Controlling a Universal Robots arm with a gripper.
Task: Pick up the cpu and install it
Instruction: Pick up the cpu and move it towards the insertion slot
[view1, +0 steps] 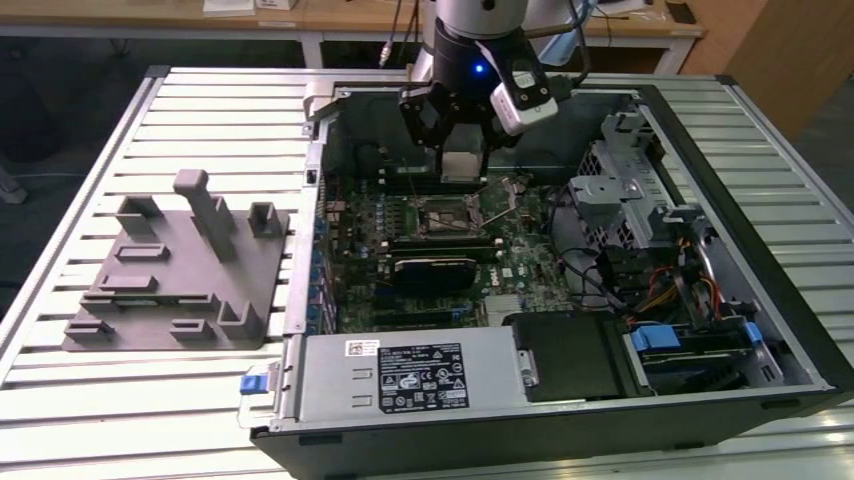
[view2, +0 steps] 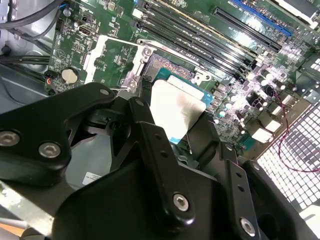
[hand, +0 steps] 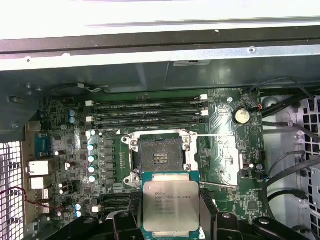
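Note:
My gripper (view1: 461, 162) hangs inside the open computer case (view1: 314, 150), over the back part of the green motherboard (view1: 514, 270). It is shut on the cpu (hand: 171, 205), a flat square chip with a pale silvery top, held by its edges between black fingers (hand: 125, 222). The chip hovers beside the open dark socket (hand: 160, 156) with its metal frame, not in it. In the second wrist view the cpu (view2: 175, 107) sits tilted above the socket (view2: 165, 67). In the exterior view the socket (view1: 441, 215) lies just in front of the gripper.
A grey fixture (view1: 174, 270) stands on the slatted table at the exterior view's left. Inside the case are a black block (view1: 430, 270), the power supply (view1: 407, 375), a drive cage (view1: 627, 190) and cables (view1: 667, 290). Memory slots (hand: 147, 112) run behind the socket.

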